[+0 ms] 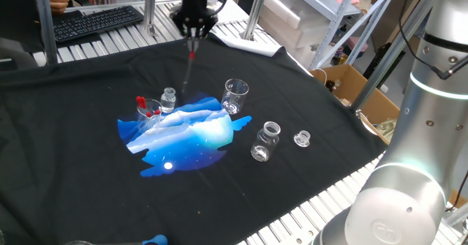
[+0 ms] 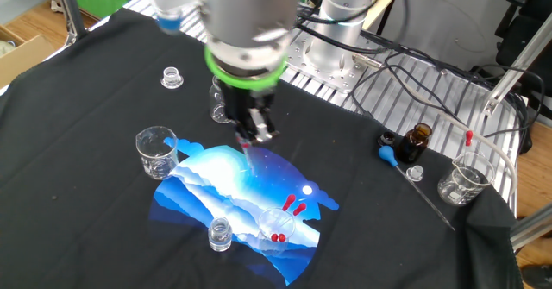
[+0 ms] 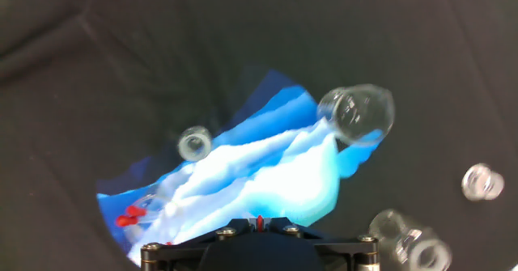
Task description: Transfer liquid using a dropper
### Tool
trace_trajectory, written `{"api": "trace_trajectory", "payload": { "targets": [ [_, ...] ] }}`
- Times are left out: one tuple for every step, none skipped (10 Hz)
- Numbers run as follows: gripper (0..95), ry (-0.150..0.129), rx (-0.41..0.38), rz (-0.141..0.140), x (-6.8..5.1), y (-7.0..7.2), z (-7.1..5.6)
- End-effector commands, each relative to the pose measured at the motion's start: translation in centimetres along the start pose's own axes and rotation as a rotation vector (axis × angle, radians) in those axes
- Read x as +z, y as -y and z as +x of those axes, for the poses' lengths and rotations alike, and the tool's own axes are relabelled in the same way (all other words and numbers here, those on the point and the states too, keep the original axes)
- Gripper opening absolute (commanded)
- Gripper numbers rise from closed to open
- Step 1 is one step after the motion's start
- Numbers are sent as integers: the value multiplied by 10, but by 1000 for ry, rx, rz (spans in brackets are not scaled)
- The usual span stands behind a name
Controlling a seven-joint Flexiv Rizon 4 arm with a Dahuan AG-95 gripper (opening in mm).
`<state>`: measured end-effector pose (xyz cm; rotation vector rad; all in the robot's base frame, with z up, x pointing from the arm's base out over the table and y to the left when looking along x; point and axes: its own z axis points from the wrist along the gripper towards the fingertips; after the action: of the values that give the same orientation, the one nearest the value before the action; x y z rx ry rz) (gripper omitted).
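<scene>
While the jaws pinch the dropper (image 1: 189,63), red-bulbed droppers sit in a beaker (image 1: 148,110).

The gripper (image 1: 192,34) is positioned above the table's cloth (image 1: 88,84), with the dropper (image 1: 189,66) hanging from it over the printed patch (image 1: 186,139). In one fixed view, a small vial (image 1: 169,99) is located on the patch's far edge, a beaker with droppers (image 1: 148,112) just left of it, and an empty beaker (image 1: 235,96) to the right. A glass bottle and its stopper are placed further right, off the patch.
</scene>
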<state>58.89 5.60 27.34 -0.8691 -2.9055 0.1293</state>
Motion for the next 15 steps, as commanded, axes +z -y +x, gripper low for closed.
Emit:
{"api": "trace_trajectory", "payload": {
  "targets": [
    [0, 1, 29, -9, 5, -11, 12],
    [0, 1, 41, -17, 8, -15, 16],
    [0, 3, 49, -21, 10, -19, 18],
    [0, 7, 64, -24, 13, -26, 22],
    [0, 10, 75, -27, 15, -30, 24],
    [0, 8, 73, -39, 18, -31, 23],
    [0, 12, 76, -51, 21, -32, 21],
    [0, 18, 78, -58, 25, -33, 18],
    [0, 25, 68, -57, 26, -34, 17],
    [0, 36, 44, -47, 26, -34, 17],
    [0, 43, 37, -41, 26, -34, 17],
    [0, 47, 14, -34, 26, -34, 17],
    [0, 45, -32, -39, 26, -34, 17],
    [0, 43, -93, -23, 26, -34, 17],
    [0, 42, -146, -23, 26, -34, 17]
  ]
}}
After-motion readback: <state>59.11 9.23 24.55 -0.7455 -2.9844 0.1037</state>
